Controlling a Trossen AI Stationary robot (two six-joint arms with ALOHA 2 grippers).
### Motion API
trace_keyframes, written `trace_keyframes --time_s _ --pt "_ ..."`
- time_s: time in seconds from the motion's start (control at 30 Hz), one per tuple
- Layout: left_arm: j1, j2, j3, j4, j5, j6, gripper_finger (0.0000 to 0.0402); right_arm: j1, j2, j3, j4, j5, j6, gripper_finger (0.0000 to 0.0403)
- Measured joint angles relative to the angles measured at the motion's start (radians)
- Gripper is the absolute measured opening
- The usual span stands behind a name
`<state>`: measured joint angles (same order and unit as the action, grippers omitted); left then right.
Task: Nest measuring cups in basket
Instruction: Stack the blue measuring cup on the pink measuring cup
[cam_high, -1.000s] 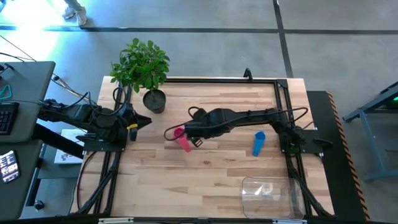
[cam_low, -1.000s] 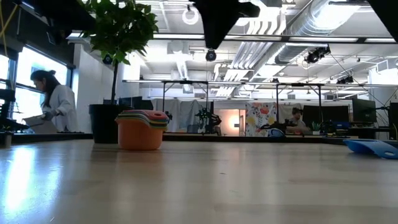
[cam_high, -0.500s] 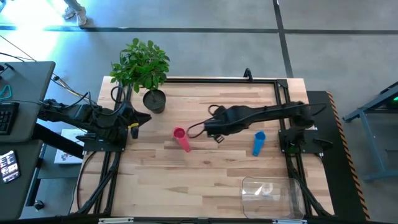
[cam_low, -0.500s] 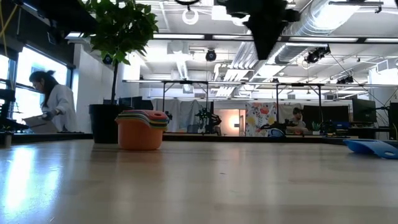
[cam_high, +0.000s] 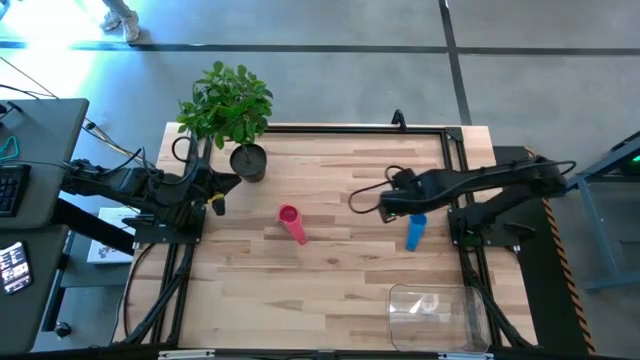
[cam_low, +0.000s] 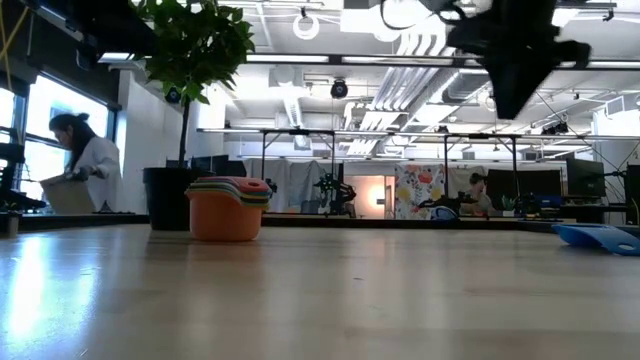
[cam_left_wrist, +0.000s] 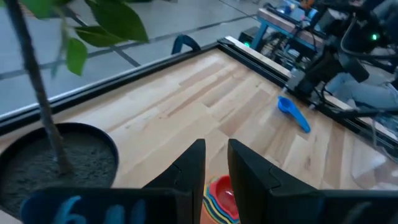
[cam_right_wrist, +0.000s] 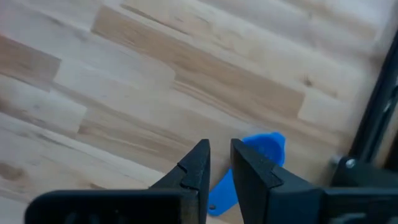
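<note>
The nesting looks mostly done but the delivery has not begun: a stack of measuring cups (cam_low: 227, 207), orange on the outside with green, yellow and pink rims showing above it, sits on the bench (cam_high: 330, 270) left of centre, beside the potted plant (cam_high: 228, 112) in the low view, and from above only its pink top cup and handle show. One blue measuring cup (cam_high: 415, 230) lies alone toward the right side of the bench, well apart from the stack. The clear basket (cam_high: 437, 315) stands at the near right corner; something pale shows through its wall, but I cannot tell what it is. So, as I judge it, the blue cup has yet to join the set and nothing coloured has reached the basket. The right tool (cam_high: 383, 204) hangs above the bench just left of the blue cup, its arm stretched in from the right edge; in its wrist view the fingers stand narrowly apart and hold nothing, with the blue cup just beyond them. The left tool (cam_high: 232, 187) waits at the far left by the plant pot, fingers likewise narrow and empty.
</note>
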<state>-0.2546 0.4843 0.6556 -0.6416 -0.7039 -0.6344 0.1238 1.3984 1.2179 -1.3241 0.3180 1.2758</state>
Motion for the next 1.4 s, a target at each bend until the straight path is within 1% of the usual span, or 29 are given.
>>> trace_keyframes --time_s 0.13,0.33,0.5,0.67,0.8,0.9,1.07,1.2,1.4 --pt "0.0 0.0 0.0 0.012 -0.046 0.0 0.0058 0.0 -0.111 -0.139 0.052 -0.023 0.104 0.0055" --pt "0.001 0.0 0.0 0.012 -0.098 0.0 0.0058 0.0 -0.235 -0.307 0.106 -0.071 0.168 0.0055" --pt "0.001 0.0 0.0 0.012 -0.143 0.0 0.0058 0.0 -0.296 -0.442 0.19 -0.139 0.215 0.0056" --pt "0.001 0.0 0.0 0.012 -0.156 -0.009 0.0058 0.0 -0.307 -0.543 0.239 -0.211 0.253 0.0056" --pt "0.001 0.0 0.0 0.011 -0.178 -0.032 0.0058 0.0 -0.306 -0.566 0.238 -0.221 0.266 0.0056" --pt "0.001 0.0 0.0 0.011 -0.197 -0.043 0.0058 0.0 -0.306 -0.566 0.219 -0.209 0.322 0.0056" --pt "0.001 0.0 0.0 0.011 -0.2 -0.044 0.0058 0.0 -0.305 -0.566 0.214 -0.158 0.393 0.0056" --pt "0.001 0.0 0.0 0.011 -0.2 -0.044 0.0058 0.0 -0.284 -0.566 0.215 -0.136 0.419 0.0056" --pt "0.001 0.0 0.0 0.01 -0.198 -0.026 0.0058 0.0 -0.222 -0.566 0.216 -0.135 0.423 0.0056"
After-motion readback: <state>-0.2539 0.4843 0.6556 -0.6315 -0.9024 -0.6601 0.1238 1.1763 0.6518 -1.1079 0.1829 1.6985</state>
